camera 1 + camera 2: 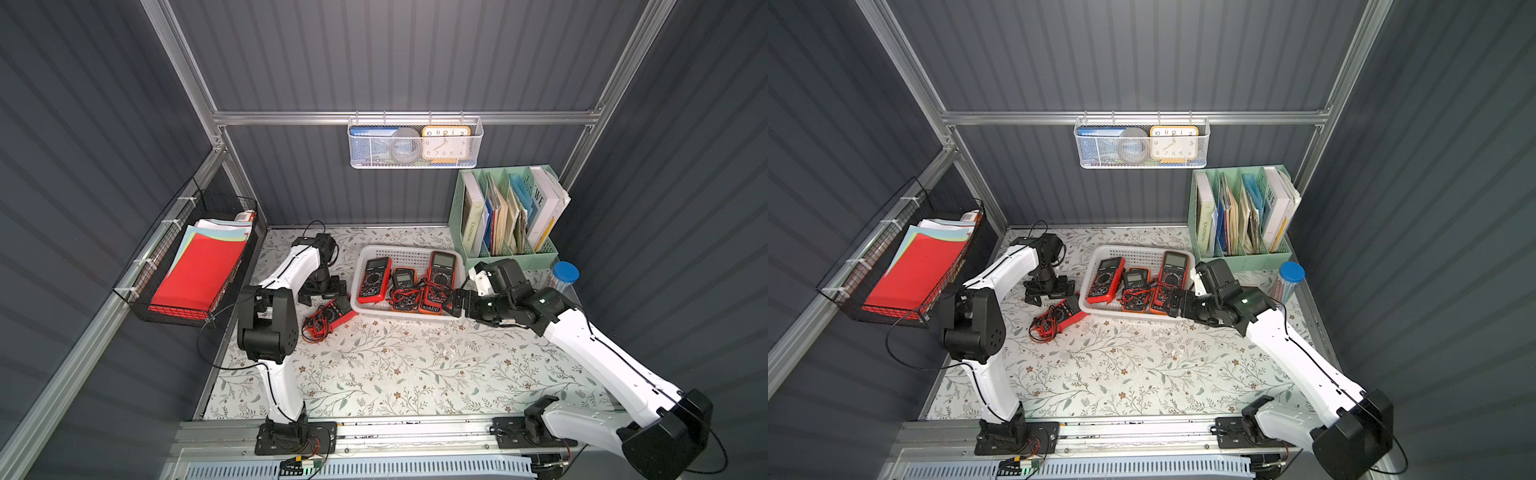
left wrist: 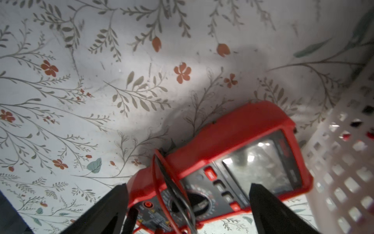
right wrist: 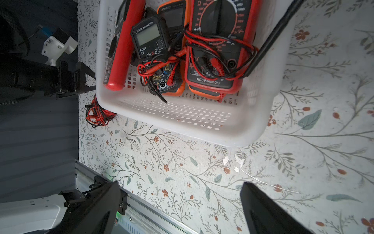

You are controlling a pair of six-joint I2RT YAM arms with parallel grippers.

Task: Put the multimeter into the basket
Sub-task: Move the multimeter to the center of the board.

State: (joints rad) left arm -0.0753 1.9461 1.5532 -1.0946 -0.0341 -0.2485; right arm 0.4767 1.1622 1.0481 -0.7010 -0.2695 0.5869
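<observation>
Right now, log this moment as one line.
left tool: open over multimeter | right tool: open, empty | multimeter: on table beside basket, ungrasped

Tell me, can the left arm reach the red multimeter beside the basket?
Probably yes: the open left hand hangs right over the red multimeter, nothing between; its coiled leads and the nearby basket wall may crowd the grip.

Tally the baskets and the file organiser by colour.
White: 2 (plastic basket, wire-mesh basket)
Black: 1 (wire basket)
Green: 1 (file organiser)
Total: 4
</observation>
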